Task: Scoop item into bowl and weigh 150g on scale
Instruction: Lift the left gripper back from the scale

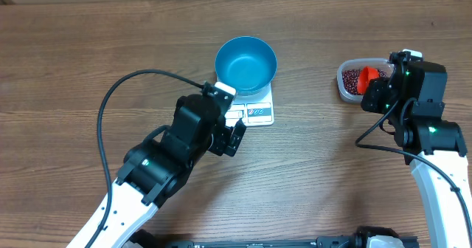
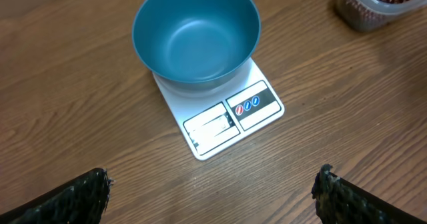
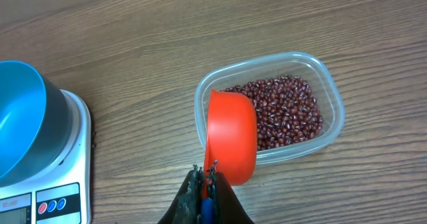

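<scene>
The blue bowl (image 1: pixel 246 63) (image 2: pixel 195 34) stands empty on the white scale (image 1: pixel 259 115) (image 2: pixel 227 121), its display edge facing my left arm. The left gripper (image 1: pixel 228 119) (image 2: pixel 213 184) hovers open just in front of the scale, nothing between its fingers. Dark red-brown beans (image 3: pixel 283 111) (image 1: pixel 352 78) fill a clear plastic tub (image 3: pixel 333 117) at the right. My right gripper (image 3: pixel 205 172) (image 1: pixel 376 93) is shut on the handle of a red-orange scoop (image 3: pixel 230 137) (image 1: pixel 369 76). The scoop is tipped over the tub's near left edge, mouth toward the beans. What it holds is hidden.
Bare wooden tabletop lies between the scale and the tub (image 1: pixel 346 85), and along the front. Black cables (image 1: pixel 118 93) loop beside each arm. The scale's edge (image 3: pixel 60 197) and the bowl (image 3: pixel 17 124) show at the left of the right wrist view.
</scene>
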Robot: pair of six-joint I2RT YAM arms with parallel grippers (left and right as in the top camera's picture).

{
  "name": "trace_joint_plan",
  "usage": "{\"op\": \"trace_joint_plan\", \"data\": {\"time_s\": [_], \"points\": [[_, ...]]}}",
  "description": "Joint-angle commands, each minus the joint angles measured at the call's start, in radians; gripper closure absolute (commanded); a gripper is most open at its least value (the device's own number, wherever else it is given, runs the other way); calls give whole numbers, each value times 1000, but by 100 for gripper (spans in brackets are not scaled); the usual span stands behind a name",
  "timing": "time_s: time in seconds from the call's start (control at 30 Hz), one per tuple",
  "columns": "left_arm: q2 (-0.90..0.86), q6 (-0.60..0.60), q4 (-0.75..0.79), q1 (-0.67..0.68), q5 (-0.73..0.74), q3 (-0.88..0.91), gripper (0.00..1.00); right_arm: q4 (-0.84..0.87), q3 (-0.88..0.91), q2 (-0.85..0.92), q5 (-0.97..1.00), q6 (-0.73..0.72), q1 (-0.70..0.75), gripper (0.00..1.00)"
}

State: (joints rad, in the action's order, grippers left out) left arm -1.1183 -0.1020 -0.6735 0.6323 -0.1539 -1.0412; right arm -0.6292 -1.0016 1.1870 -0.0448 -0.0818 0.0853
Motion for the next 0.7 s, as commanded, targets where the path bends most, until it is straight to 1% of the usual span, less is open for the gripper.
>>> {"op": "trace_joint_plan", "data": {"time_s": [0.0, 0.67], "points": [[27, -14, 16, -6, -7, 10, 0, 8, -34, 0, -2, 1, 4, 96], [-80, -14, 16, -5, -6, 10, 1, 10, -34, 0, -2, 1, 4, 96]]}}
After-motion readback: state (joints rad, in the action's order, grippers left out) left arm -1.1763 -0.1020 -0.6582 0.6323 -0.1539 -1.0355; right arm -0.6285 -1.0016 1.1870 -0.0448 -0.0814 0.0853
